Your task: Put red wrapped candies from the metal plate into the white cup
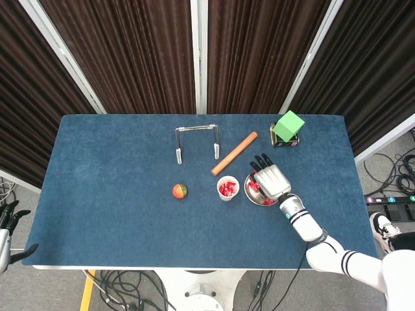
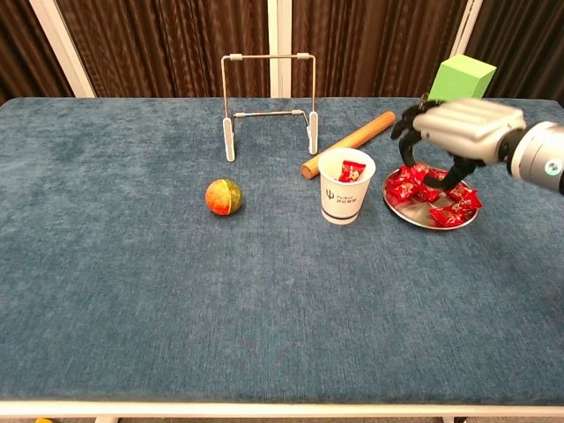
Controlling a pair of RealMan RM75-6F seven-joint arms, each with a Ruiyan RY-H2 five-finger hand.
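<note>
The metal plate [image 2: 421, 219] with several red wrapped candies [image 2: 455, 210] lies right of the white cup [image 2: 345, 187], which has red candies [image 2: 351, 171] inside. My right hand [image 2: 460, 129] hovers just above the plate's left part, fingers curled downward, and appears to pinch a red candy [image 2: 414, 173] at its fingertips. From the head view, the right hand [image 1: 271, 180] covers part of the plate [image 1: 257, 201], beside the cup [image 1: 227, 188]. My left hand [image 1: 9, 219] hangs off the table's near left corner, fingers apart, holding nothing.
An orange-green ball [image 2: 224, 196] sits left of the cup. Behind the cup a wooden rod [image 2: 350, 144] lies diagonally beside a metal wire rack [image 2: 269, 57]. A green cube [image 2: 463, 79] rests on a can behind the plate.
</note>
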